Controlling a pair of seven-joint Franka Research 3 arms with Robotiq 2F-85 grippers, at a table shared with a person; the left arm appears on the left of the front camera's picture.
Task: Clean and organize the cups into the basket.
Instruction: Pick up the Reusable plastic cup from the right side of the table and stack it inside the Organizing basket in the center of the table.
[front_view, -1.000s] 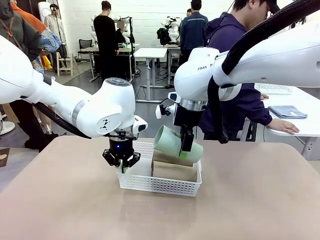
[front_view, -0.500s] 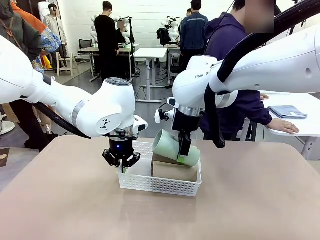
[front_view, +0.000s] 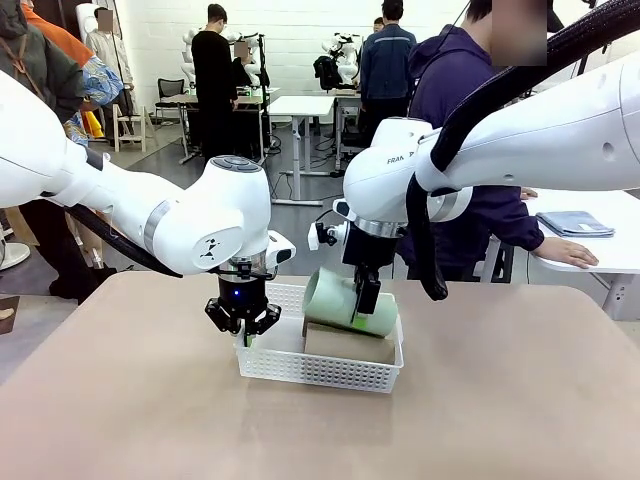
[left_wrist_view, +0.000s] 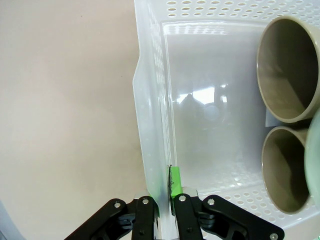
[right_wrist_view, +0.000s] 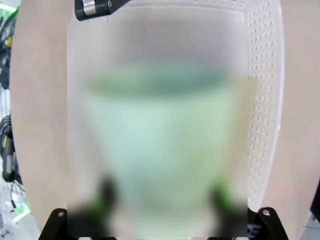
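Observation:
The white mesh basket (front_view: 320, 372) stands mid-table. My left gripper (front_view: 243, 328) is shut on its left wall; in the left wrist view the left gripper (left_wrist_view: 167, 202) pinches that thin basket wall (left_wrist_view: 150, 100). Two beige cups (front_view: 350, 343) lie on their sides inside, their open mouths (left_wrist_view: 287, 75) (left_wrist_view: 285, 170) turned toward that camera. The mint green cup (front_view: 335, 298) lies tilted on top of them, with my right gripper (front_view: 365, 298) around its narrow end. In the right wrist view the green cup (right_wrist_view: 160, 135) is a blur between the fingers, so the grip is unclear.
A person in a purple hoodie (front_view: 470, 110) stands at the table's far side, one hand (front_view: 568, 254) resting on a white desk beside a folded blue-grey cloth (front_view: 575, 222). The tan tabletop (front_view: 500, 410) stretches bare in front of and to the right of the basket.
My right gripper has come down and a little left with the green cup, which now rests lower on the beige cups. The left gripper has stayed on the basket wall.

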